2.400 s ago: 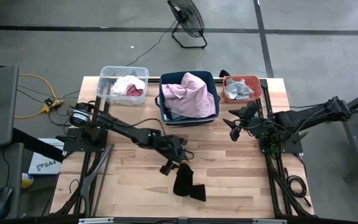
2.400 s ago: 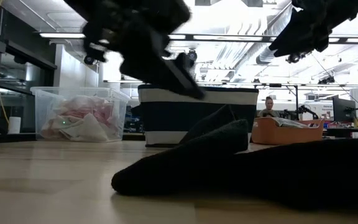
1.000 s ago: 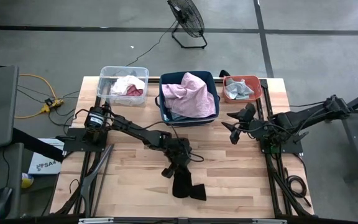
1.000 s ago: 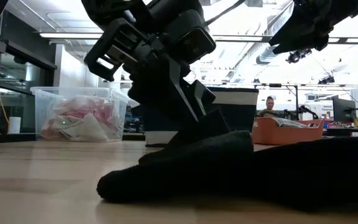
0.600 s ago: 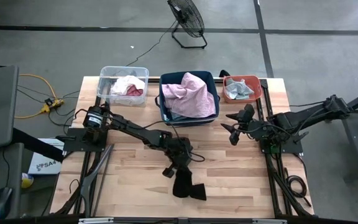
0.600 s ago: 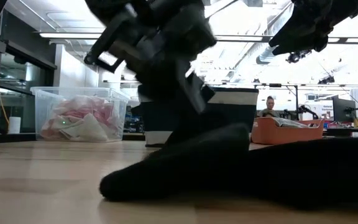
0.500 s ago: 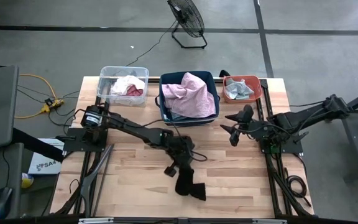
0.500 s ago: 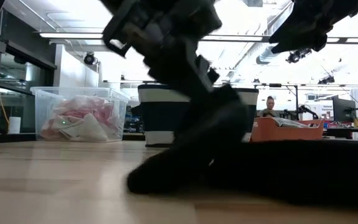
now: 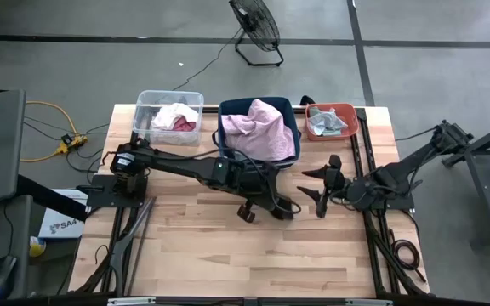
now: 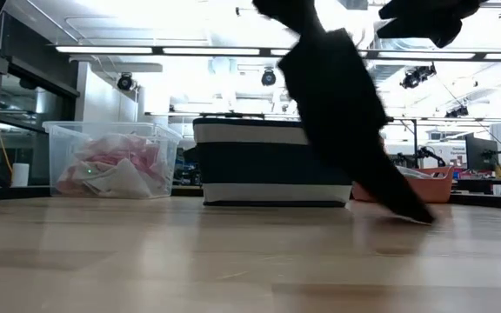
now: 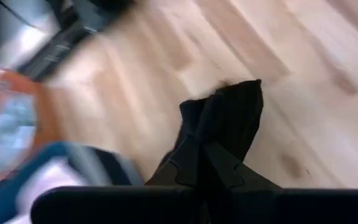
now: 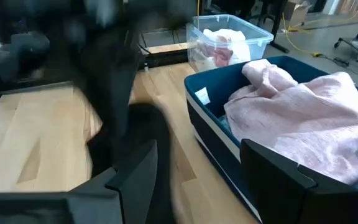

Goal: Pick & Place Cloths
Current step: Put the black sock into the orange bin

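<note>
**Spotter:** What's in the bins, left to right?

**Operator:** I take the navy bin (image 9: 258, 134) at the back of the desk (image 9: 185, 255) as my landmark. Left of it stands the clear bin (image 9: 169, 116) with white and pink cloths (image 9: 175, 118) inside. The navy bin itself is heaped with a light pink cloth (image 9: 264, 129), which rises above its rim. Right of it is the coral bin (image 9: 332, 121), holding a grey cloth (image 9: 326, 123).

**Spotter:** And the arms?

**Operator:** My left arm stretches across the desk, and the left gripper (image 9: 266, 204) sits just in front of the navy bin. Its jaws are clamped on the black cloth (image 10: 342, 113), which hangs down to the desk in the low view. The right gripper (image 9: 323, 189) is in front of the coral bin, right of the black cloth, pointing toward the navy bin with its jaws spread wide and holding nothing.
</note>
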You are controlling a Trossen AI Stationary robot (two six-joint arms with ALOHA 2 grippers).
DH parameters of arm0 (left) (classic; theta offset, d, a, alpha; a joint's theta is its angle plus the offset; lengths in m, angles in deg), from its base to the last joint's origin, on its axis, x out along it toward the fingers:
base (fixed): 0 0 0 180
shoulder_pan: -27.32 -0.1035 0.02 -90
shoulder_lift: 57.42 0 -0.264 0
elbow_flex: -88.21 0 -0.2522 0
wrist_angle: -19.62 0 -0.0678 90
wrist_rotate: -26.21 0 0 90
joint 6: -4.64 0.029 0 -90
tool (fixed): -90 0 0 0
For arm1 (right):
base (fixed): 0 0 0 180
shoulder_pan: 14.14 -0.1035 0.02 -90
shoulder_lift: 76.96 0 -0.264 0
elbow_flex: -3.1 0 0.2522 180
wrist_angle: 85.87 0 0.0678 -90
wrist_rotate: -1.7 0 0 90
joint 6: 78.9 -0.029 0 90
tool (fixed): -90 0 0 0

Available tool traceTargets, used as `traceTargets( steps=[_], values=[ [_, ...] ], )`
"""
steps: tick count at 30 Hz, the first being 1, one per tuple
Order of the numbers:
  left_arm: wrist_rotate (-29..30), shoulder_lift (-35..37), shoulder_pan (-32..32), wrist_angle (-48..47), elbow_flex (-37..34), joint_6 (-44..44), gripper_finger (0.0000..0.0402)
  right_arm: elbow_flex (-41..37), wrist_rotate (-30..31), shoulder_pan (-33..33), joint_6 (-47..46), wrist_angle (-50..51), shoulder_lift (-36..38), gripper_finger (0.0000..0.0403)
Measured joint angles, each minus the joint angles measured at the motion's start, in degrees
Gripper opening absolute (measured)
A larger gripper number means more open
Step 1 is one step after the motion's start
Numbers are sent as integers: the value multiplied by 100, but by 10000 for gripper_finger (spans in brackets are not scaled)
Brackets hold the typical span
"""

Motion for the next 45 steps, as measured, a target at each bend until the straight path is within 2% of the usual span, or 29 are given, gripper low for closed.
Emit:
traceTargets(
  steps=[4,9,15,20,23,27,38,42,45],
  values=[
    [549,0,0,-250,643,151,0,0,368,-190,140,-443,-449,223],
    [1030,0,0,-290,1067,275,0,0,990,-391,545,-1228,-1061,223],
    [1757,0,-2,-387,1173,277,0,0,1330,-501,1287,-2505,-1661,223],
    [1836,0,-2,-379,1173,277,0,0,1874,-413,1492,-3121,-2030,223],
    [1839,0,-2,-368,1173,315,0,0,1829,-266,1493,-3372,-2196,223],
    [2077,0,0,-361,1173,377,0,0,1441,-126,1491,-3692,-2372,223],
    [1903,0,2,-70,1173,356,0,0,1473,291,1145,-3866,-2457,220],
    [1891,0,2,-81,1173,356,0,0,1474,297,1234,-3859,-2457,196],
    [1890,0,2,-113,1173,356,0,0,1474,279,1366,-3855,-2457,155]
  ],
)
